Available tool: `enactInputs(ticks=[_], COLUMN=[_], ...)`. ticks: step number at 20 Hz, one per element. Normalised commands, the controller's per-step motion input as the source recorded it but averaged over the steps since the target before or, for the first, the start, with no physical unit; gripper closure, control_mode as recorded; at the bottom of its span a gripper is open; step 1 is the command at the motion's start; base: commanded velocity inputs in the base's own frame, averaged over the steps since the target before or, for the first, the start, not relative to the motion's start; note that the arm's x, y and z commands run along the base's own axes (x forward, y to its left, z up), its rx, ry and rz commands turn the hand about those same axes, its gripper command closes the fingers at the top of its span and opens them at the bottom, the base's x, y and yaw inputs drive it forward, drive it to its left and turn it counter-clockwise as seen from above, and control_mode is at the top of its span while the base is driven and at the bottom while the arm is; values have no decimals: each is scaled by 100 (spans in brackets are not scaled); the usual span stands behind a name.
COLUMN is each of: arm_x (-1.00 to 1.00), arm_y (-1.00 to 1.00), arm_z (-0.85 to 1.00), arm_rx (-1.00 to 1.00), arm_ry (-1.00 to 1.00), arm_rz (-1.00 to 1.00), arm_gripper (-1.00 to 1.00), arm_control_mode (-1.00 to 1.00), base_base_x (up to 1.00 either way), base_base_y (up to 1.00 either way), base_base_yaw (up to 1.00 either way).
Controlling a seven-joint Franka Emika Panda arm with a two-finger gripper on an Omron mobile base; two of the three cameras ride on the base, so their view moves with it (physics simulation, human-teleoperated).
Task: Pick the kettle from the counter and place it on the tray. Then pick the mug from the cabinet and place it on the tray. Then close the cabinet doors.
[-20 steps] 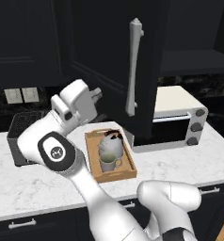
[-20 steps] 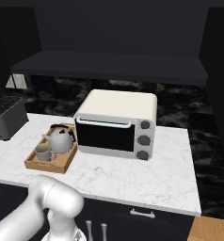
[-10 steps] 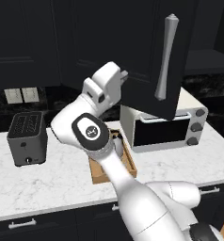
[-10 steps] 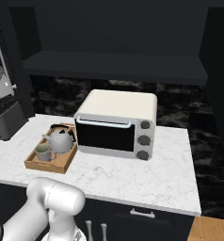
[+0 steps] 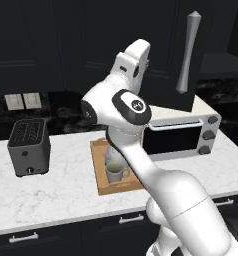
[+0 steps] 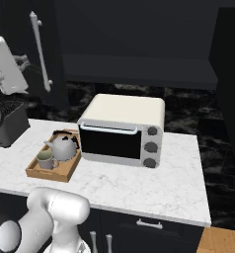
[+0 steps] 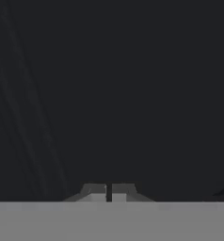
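- Spanning the upper part of both base views, the black wall cabinet (image 6: 139, 44) shows a dark open recess above the toaster oven.
- One of the cabinet doors (image 5: 183, 60) stands partly swung out, its long silver bar handle (image 5: 187, 52) upright; in the right base view this handle (image 6: 41, 52) sits at the upper left, near the white arm.
- The white marble tabletop (image 6: 154, 183) carries every appliance and the tray, over dark drawers with silver pulls.
- The robot arm (image 5: 136, 145) rises from the lower right of the left base view and reaches up toward the cabinet front, covering part of the tray.
- A cream toaster oven (image 6: 123, 129) with three knobs stands just right of the tray.
- A dark grey toaster (image 5: 29, 146) sits at the left end of the tabletop, well apart from the tray.
- The wooden tray (image 6: 36, 170) lies flat between toaster and toaster oven.
- The silver-grey kettle (image 6: 62, 146) stands upright on the tray, at its rear.
- The pale mug (image 6: 45, 159) stands on the tray just in front of the kettle.
- The end effector (image 7: 108, 193) is closed with nothing between its tips, facing a plain dark surface in the hand view.
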Motion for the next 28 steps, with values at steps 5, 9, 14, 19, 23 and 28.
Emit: enactInputs(ticks=[5, 9, 14, 19, 23, 28], arm_x=[91, 100, 100, 100, 100, 100], arm_y=[-72, -65, -81, -22, 0, 0], arm_z=[3, -4, -16, -38, -29, -25], arm_rx=[11, 0, 0, 0, 0, 0], arm_ry=[34, 26, 19, 8, 1, 1], arm_rz=[30, 28, 31, 17, 9, 15], arm_gripper=[100, 100, 100, 100, 100, 100], arm_control_mode=[-100, -100, -100, -100, -100, -100], base_base_x=[0, 0, 0, 0, 0, 0], base_base_y=[0, 0, 0, 0, 0, 0], base_base_yaw=[0, 0, 0, 0, 0, 0])
